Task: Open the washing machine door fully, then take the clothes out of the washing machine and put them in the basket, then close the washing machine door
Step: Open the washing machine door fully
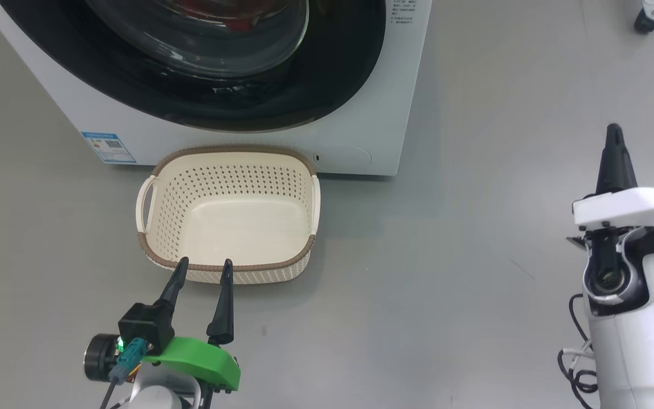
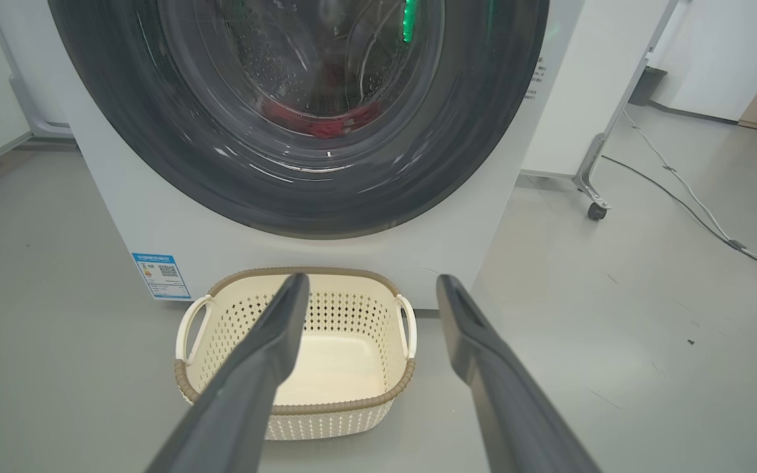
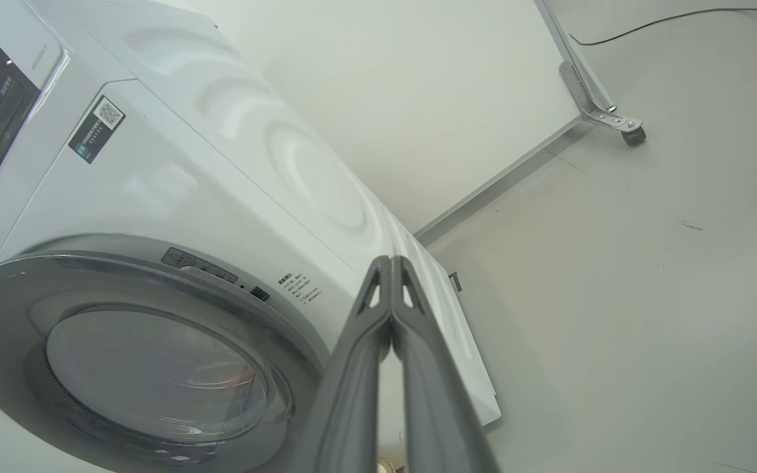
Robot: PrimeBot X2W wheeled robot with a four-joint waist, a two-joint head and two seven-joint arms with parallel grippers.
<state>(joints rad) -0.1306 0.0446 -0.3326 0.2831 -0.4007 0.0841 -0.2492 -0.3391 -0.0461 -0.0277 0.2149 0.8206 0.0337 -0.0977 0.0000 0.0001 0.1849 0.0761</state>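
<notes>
Washing machine door (image 1: 338, 68) sits shut against the washing machine (image 1: 361, 142). Red clothes (image 2: 326, 123) lie low in the drum, behind the glass. Basket (image 1: 230, 187) stands empty on the floor (image 1: 446, 255), just in front of the machine and below the door. Left gripper (image 1: 205, 262): fingers spread wide, holding nothing, tips over the basket's near rim. Right gripper (image 1: 614, 136): fingers pressed together, holding nothing, well to the right of machine and door.

There is 1 washing machine (image 1: 409, 85), with 1 door (image 1: 332, 74) and 1 blue label sticker (image 1: 108, 147) on its front. Just before it stands 1 basket (image 1: 230, 151) with 2 handles (image 1: 146, 205). The clothes (image 2: 326, 123) inside the washing machine cannot be counted.
</notes>
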